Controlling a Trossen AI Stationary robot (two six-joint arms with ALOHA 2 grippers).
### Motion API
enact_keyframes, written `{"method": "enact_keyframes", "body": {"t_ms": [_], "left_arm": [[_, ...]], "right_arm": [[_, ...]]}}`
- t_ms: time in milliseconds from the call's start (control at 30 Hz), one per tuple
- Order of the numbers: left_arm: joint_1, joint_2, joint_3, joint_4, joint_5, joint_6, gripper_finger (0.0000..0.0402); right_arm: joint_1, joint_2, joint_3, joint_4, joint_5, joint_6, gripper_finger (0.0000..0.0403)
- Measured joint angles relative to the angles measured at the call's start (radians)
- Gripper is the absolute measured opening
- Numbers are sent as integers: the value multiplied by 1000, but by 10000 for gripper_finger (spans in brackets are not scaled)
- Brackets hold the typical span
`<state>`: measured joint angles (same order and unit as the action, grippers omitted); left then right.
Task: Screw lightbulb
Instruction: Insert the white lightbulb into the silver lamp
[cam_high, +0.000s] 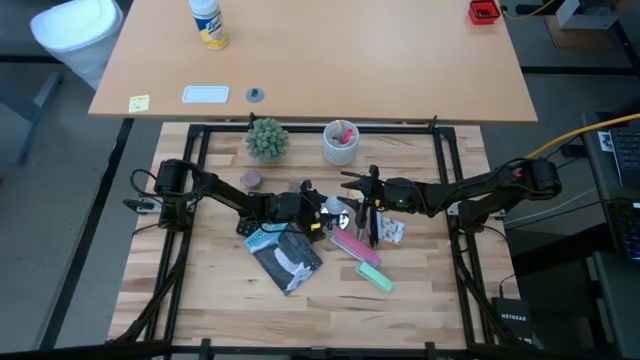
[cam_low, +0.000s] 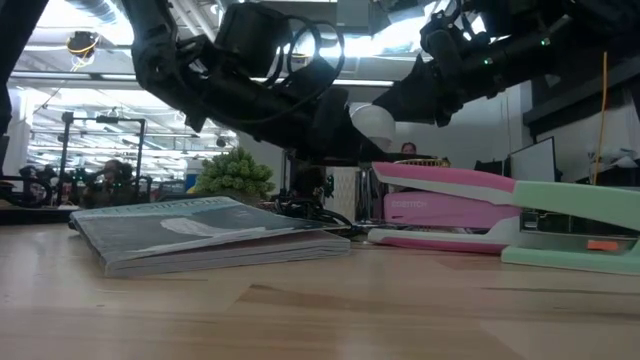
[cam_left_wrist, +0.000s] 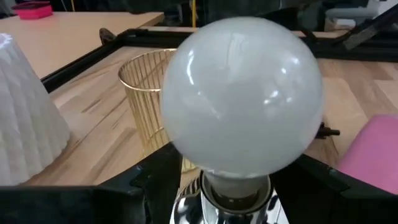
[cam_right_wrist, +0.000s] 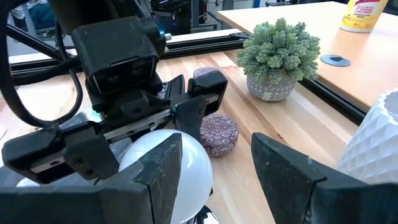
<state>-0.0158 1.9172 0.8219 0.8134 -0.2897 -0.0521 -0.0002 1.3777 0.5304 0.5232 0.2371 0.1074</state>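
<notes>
The lightbulb (cam_left_wrist: 244, 93) sits raised over the middle of the surface (cam_high: 200, 290), between the two arms, its neck in a shiny metal collar (cam_left_wrist: 233, 202). The left gripper (cam_right_wrist: 149, 118) has its jaws spread either side of the globe, not pressing on it as far as the left wrist view shows. The right gripper (cam_right_wrist: 214, 171) stands parted too, its dark fingers (cam_right_wrist: 158, 168) near the bulb but not around it, holding nothing.

The step in hand looks like a re-grip between turns. To do it well, the turning jaws should close evenly on the widest part of the glass, square to the thread's axis, with light pressure (the globe is glossy and will slip or crack if squeezed off-centre), while the socket is kept from spinning with it.

The left wrist view alone shows the collar and a gold wire basket (cam_left_wrist: 146, 99) behind the bulb. The right wrist view shows the left gripper's jaws around the globe, plus a small potted plant (cam_right_wrist: 277, 53). The low view shows the bulb lifted above a book (cam_low: 205, 235) and a pink stapler (cam_low: 450, 205); the high view shows the bulb small between the arms
</notes>
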Motion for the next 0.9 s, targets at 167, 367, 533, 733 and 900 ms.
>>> {"method": "enact_keyframes", "body": {"t_ms": [167, 367, 533, 733, 900], "left_arm": [[-5, 0, 0, -10, -5, 0, 224], [-19, 0, 0, -19, -10, -1, 224], [-33, -13, 0, -38, -11, -1, 224], [-32, -103, 0, -208, -8, -54, 224], [-33, -166, 0, -360, -6, -95, 224]], "right_arm": [[0, 0, 0, 0, 0, 0, 200], [0, 0, 0, 0, -1, 0, 200], [1, 0, 0, 0, -3, 0, 200], [0, 0, 0, 1, -2, 0, 200], [0, 0, 0, 1, -2, 0, 200]]}}
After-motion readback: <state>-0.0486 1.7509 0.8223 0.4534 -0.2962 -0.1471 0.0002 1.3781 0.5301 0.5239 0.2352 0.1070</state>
